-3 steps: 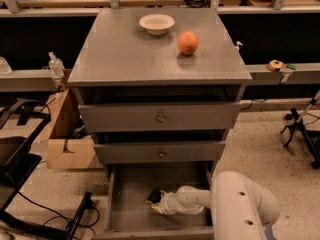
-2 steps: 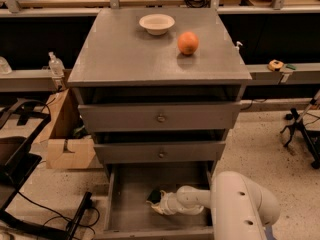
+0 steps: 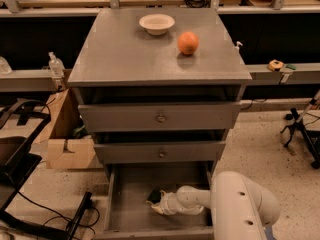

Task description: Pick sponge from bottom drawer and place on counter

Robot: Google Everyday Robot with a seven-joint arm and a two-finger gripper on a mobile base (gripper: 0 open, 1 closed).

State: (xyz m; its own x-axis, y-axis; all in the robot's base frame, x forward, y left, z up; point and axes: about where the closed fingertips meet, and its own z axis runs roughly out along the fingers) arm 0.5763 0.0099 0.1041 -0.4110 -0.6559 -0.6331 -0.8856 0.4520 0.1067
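Note:
The bottom drawer is pulled open, a shallow grey tray under two shut drawers with knobs. The sponge lies in it near the middle, dark green with a pale edge, partly covered by my hand. My gripper reaches in from the right on a white arm and sits right at the sponge, touching or closing around it. The counter is the flat grey cabinet top above.
A white bowl and an orange stand on the counter's far part. A cardboard box stands left of the cabinet, black equipment and cables at far left, a stand at right.

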